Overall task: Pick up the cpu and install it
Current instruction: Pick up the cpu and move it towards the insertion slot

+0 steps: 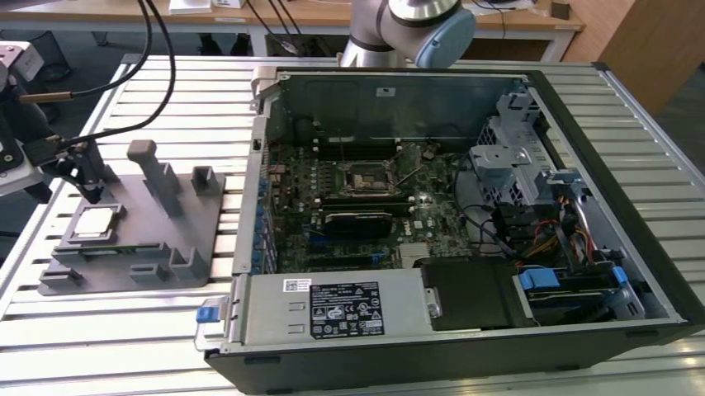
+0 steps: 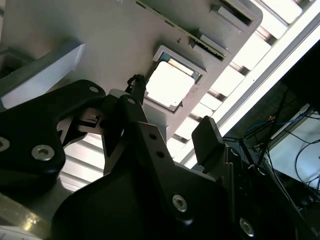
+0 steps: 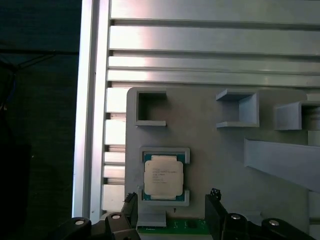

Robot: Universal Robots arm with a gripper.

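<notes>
Clearly the pick-up step is in hand: the gripper [image 3: 173,197] is hovering over the grey holder tray [image 1: 165,241] at the lower left of the exterior view, its jaws standing wide apart and gripping nothing. The cpu [image 3: 163,176] is sitting flat in its recess on that tray, silvery top facing up. In the first wrist view a fingertip [image 3: 131,199] is showing on either side of it, apart from it. The socket [image 1: 364,178] inside the open computer case [image 1: 441,103] is lying near the exterior view's middle, well apart. By my judgement, the grasp is calling for a straight descent, with the fingers straddling opposite edges and clearing the recess walls.
</notes>
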